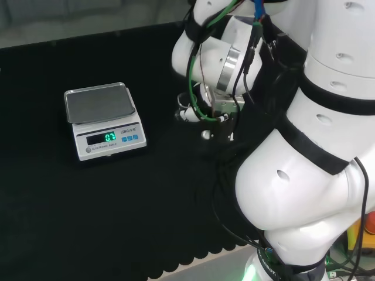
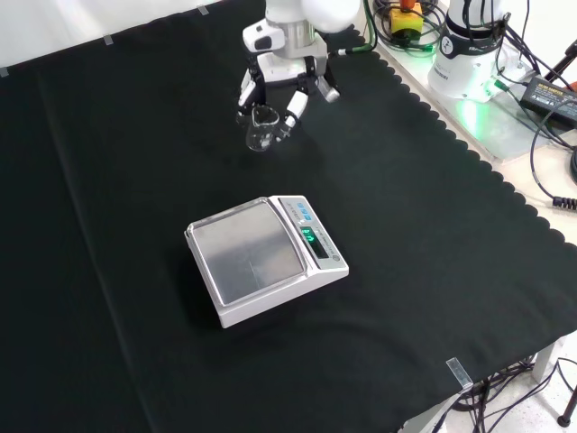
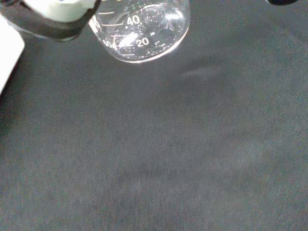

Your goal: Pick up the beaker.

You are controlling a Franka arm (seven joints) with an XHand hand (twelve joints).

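Note:
In the front view a small clear glass beaker (image 2: 261, 128) is upright near the cloth's far edge, under the hand (image 2: 279, 68). The black and white fingers (image 2: 293, 106) curl down on both sides of the beaker and close round its rim. The wrist view brings the beaker (image 3: 142, 29) in close, with its round base and printed graduation marks plain, and a black and white finger (image 3: 55, 14) lies against its side. The base is clear of the cloth. In the head view part of the hand (image 1: 190, 112) peeks out from behind the arm's white links.
A white electronic scale (image 2: 264, 258) with a steel pan and a lit green display stands mid-cloth, also in the head view as the scale (image 1: 104, 119). The cloth's scalloped edge (image 2: 469, 162) runs along the right of the front view, with cables and the arm's base beyond.

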